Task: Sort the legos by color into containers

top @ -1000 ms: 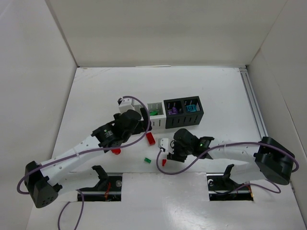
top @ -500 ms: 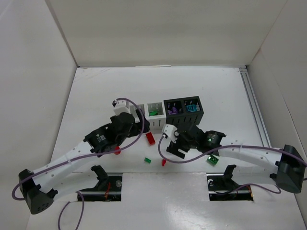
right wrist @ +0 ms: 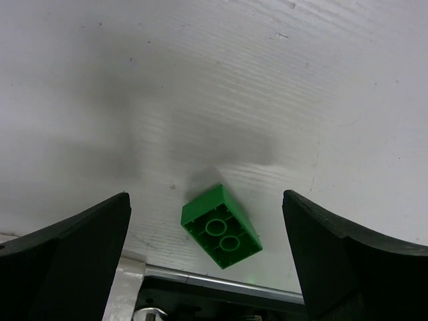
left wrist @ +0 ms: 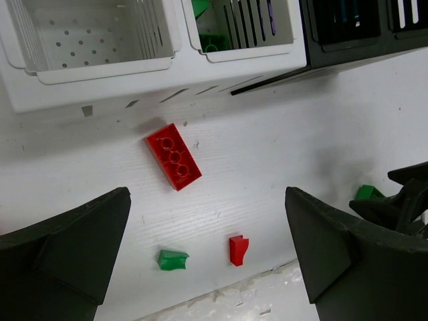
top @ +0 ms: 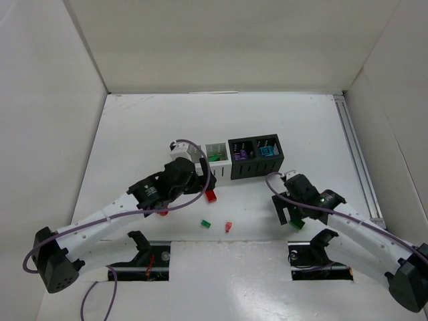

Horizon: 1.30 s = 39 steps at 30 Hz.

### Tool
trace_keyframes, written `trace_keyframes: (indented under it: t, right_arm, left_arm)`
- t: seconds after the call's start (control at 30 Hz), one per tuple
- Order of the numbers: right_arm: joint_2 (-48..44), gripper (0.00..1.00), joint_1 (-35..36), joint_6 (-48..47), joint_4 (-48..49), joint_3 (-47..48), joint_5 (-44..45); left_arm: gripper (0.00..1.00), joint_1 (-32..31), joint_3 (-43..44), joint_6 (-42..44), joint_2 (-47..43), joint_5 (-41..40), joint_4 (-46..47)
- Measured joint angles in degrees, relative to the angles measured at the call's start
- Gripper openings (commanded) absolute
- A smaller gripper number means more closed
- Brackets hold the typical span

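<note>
Tabletop [right wrist: 200, 80] — green lego [right wrist: 221, 228] under right hand [right wrist: 204, 199]

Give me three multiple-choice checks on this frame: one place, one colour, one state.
1. Where is the green brick?
A) on the table, by the right gripper
B) in a black bin
C) stacked on a purple brick

2. What colour is the brick lying just in front of the white bins?
A) purple
B) red
C) teal

3. The right gripper is:
A) shut on a brick
B) shut, empty
C) open, holding nothing

Answers:
1 A: the right wrist view shows it lying on the bare table.
2 B: the left wrist view shows the red brick there.
3 C: the gripper gapes wide and touches nothing.
</note>
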Motion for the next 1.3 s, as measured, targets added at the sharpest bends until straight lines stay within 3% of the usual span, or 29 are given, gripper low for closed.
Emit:
trace_keyframes:
  t: [0.33, 0.47, 0.57, 0.7, 0.77, 0.83, 1.03, 1.3]
  right_arm:
    - [0.39, 0.96, -1.16, 2.01, -0.94, -2.97, -6.80]
    - [1.77, 0.78, -1.16, 2.19, -0.90, -2.99, -8.26]
    - [1.44, 0.57, -1.18, 2.21, -0.90, -3.06, -9.07]
    - [-0.81, 0.38, -1.18, 2.40, -0.94, -3.56, -9.97]
    - [-1.62, 0.23, -1.18, 2.51, -0.94, -3.80, -10.16]
    - [-1.79, 0.15, -1.18, 1.77, -0.46, -3.85, -10.49]
    - [0.44, 0.16, 3.10, -6.84, 7.52, 0.48, -11.87]
    - [19.17, 0.20, 5.97, -23.15, 27.63, 28.39, -14.97]
  left_arm:
    - [1.00, 0.00, -0.35, 2.95, 0.94, 1.11, 2.01]
    - [1.00, 0.00, -0.42, 3.37, 0.94, 1.09, 2.23]
    - [1.00, 0.00, -0.44, 3.56, 0.94, 1.05, 2.25]
    - [1.00, 0.00, -0.46, 3.58, 0.92, 1.03, 2.25]
    - [1.00, 0.00, -0.46, 3.58, 0.90, 0.96, 2.25]
    - [1.00, 0.00, -0.46, 3.56, 0.90, 0.87, 2.23]
    - [1.00, 0.00, -0.70, 1.99, -0.07, 0.76, 2.05]
    - [1.00, 0.00, -7.06, -5.44, -5.33, 1.07, -0.09]
